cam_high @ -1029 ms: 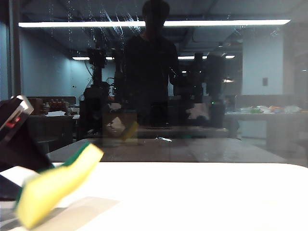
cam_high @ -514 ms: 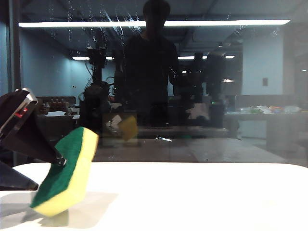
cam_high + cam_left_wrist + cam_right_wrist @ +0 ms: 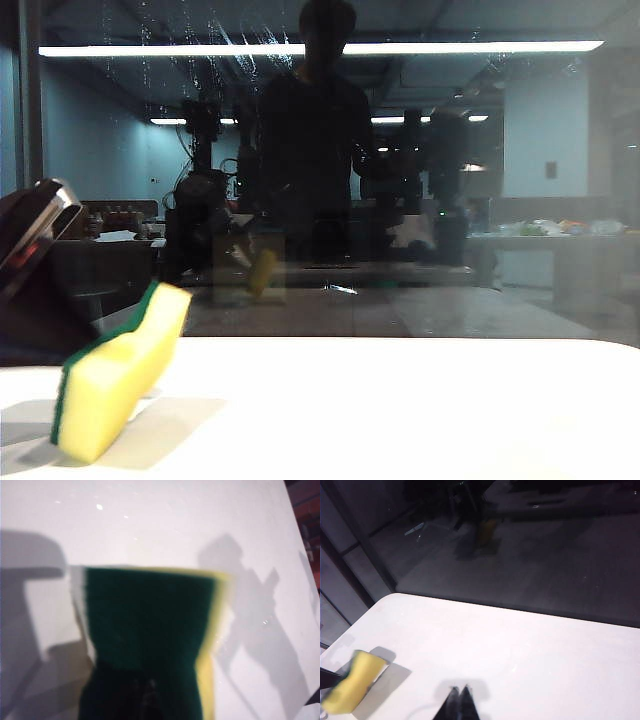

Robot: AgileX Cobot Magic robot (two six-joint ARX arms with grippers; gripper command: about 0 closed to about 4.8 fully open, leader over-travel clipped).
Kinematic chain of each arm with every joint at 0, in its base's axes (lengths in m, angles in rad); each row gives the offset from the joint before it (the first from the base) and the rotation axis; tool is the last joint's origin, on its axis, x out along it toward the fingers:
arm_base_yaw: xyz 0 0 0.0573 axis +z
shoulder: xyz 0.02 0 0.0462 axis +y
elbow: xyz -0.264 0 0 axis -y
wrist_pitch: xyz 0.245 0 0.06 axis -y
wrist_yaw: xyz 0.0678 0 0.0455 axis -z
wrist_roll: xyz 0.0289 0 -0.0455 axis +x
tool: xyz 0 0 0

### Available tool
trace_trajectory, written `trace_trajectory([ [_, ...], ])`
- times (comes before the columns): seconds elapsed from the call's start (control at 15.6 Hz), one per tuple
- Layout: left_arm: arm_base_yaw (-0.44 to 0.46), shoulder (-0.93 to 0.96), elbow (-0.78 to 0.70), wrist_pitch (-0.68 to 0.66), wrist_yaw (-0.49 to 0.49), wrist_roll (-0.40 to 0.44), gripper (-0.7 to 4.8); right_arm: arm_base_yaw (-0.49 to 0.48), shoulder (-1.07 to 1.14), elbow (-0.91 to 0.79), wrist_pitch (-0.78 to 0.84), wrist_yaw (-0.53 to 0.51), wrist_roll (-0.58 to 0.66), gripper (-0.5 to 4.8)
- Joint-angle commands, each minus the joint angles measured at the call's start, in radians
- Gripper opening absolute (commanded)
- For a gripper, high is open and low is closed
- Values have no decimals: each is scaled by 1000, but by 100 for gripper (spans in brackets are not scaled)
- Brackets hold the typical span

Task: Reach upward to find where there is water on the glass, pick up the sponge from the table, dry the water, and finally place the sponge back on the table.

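Exterior view, sponge: sponge point(image 3: 118, 385) near the bench's point(image 3: 420, 410) left front corner, tilted, lower end touching or just above the white top, upper end away from the dark left arm.
Exterior view, left claw: fingertips hidden behind arm and sponge; grip not visible from here.
Exterior view, water: dotted trails and smears of water point(image 3: 215, 45) high on the glass point(image 3: 540, 200), left of the reflected person point(image 3: 310, 150). Not wiped.
Left wrist view, left claw: left claw point(image 3: 145, 700) clenched on the sponge's point(image 3: 150, 630) narrow waist, green side to camera, bench point(image 3: 160, 525) beneath. Picture blurred.
Right wrist view, right claw: right claw point(image 3: 456, 700) clenched, holding nothing, over the bench point(image 3: 520, 645) toward its front edge. Sponge point(image 3: 352, 682) well apart, at the left side.
Risk 1: narrow grip on soft foam; sponge may twist or slip during the lift to the glass.
Risk 2: tilted sponge may meet the pane edge-on and smear, not dry.
Writing: none readable.
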State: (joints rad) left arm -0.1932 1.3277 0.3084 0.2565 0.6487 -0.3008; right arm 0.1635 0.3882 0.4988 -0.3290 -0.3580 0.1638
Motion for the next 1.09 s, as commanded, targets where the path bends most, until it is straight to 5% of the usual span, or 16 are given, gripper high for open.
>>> trace_trajectory([
  [0.06, 0, -18, 3, 7, 22, 13, 167, 0, -2, 3, 20, 4, 2, -1],
  [0.19, 0, -28, 4, 6, 22, 12, 257, 0, -2, 3, 21, 4, 2, -2],
  [0.64, 0, -156, 5, 7, 18, 17, 256, 0, -2, 3, 56, 10, 1, -2],
  [0.9, 1, -298, 27, -1, -99, 47, 255, -1, -3, 3, 79, 74, 1, -1],
  [1.09, 1, -403, 30, -31, -292, 133, 237, -1, -3, 3, 79, 135, -11, -2],
])
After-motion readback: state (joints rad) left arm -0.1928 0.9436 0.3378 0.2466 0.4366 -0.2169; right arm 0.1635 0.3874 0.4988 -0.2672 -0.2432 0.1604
